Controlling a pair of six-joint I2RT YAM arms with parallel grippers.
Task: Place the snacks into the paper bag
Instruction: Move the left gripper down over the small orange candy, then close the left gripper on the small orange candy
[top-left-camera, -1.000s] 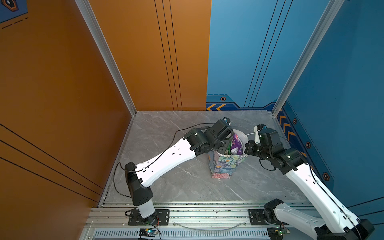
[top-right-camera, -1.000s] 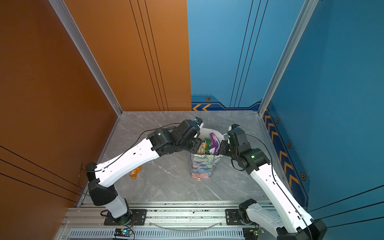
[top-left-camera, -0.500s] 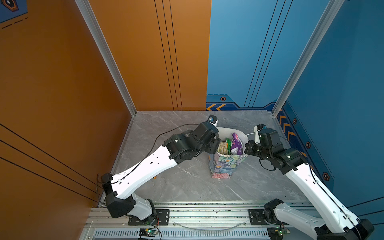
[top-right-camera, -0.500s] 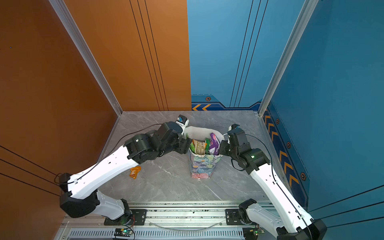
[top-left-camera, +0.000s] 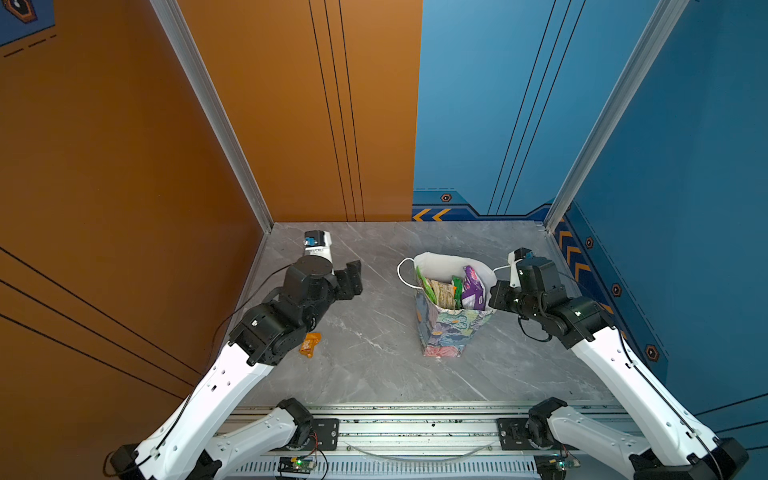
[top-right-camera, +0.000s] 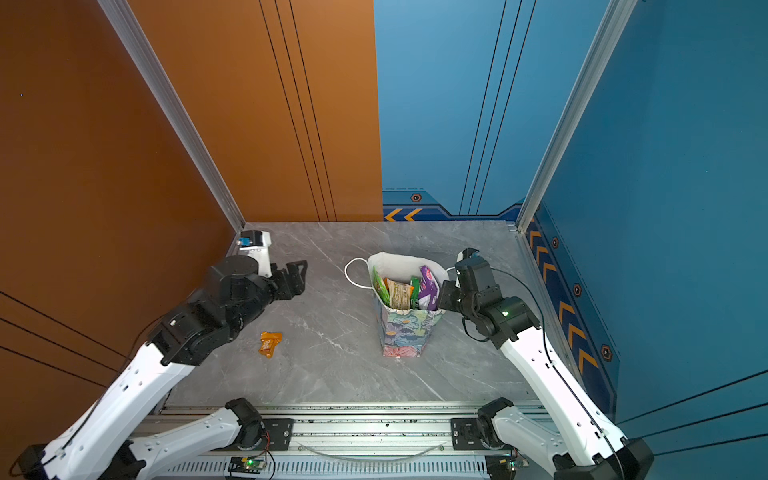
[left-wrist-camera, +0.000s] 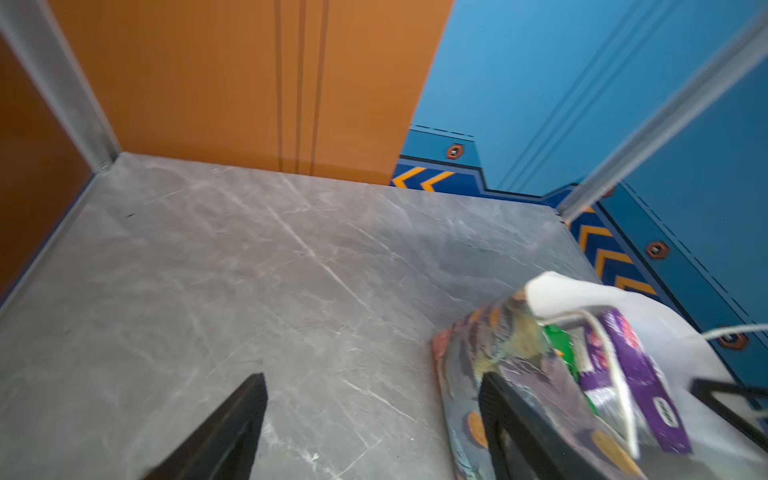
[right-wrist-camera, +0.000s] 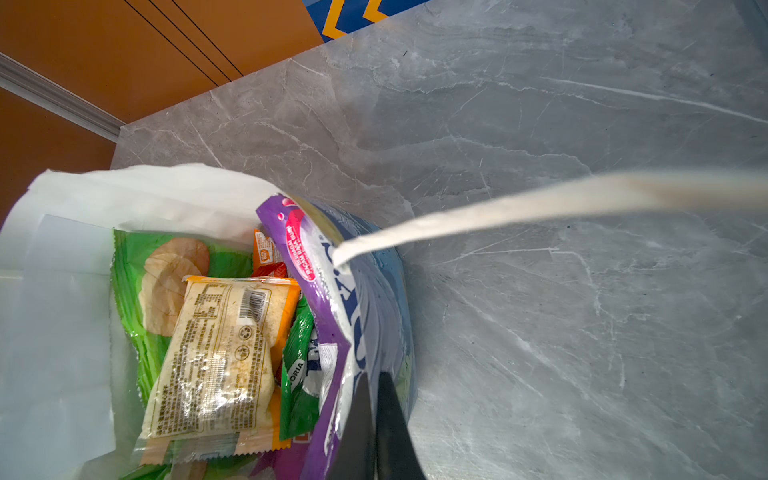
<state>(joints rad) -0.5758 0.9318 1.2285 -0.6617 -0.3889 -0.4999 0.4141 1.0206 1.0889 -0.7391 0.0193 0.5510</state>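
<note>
The flowered paper bag (top-left-camera: 446, 332) (top-right-camera: 404, 332) stands upright right of the table's middle. Inside it are several snacks: a green chip bag (right-wrist-camera: 133, 266), a tan packet (right-wrist-camera: 216, 357), a small green packet (right-wrist-camera: 297, 374) and a purple packet (top-left-camera: 473, 286) (right-wrist-camera: 307, 249). An orange snack (top-left-camera: 309, 344) (top-right-camera: 270, 343) lies on the table beside the left arm. My left gripper (top-left-camera: 352, 279) (left-wrist-camera: 370, 382) hangs open and empty, well left of the bag. My right gripper (top-left-camera: 496, 296) (right-wrist-camera: 374, 376) is shut on the bag's right rim, just outside the purple packet.
The bag's white cord handles stick out, one to the left (top-left-camera: 401, 274) and one past the right wrist (right-wrist-camera: 540, 203). An orange wall (top-left-camera: 124, 208) runs close along the left arm and a blue wall (top-left-camera: 685, 249) behind the right arm. A metal rail (top-left-camera: 415, 428) bounds the front.
The left gripper has drawn back from over the bag's mouth to the far left and opened wider. The tan packet now shows in the bag. The right gripper has kept its hold.
</note>
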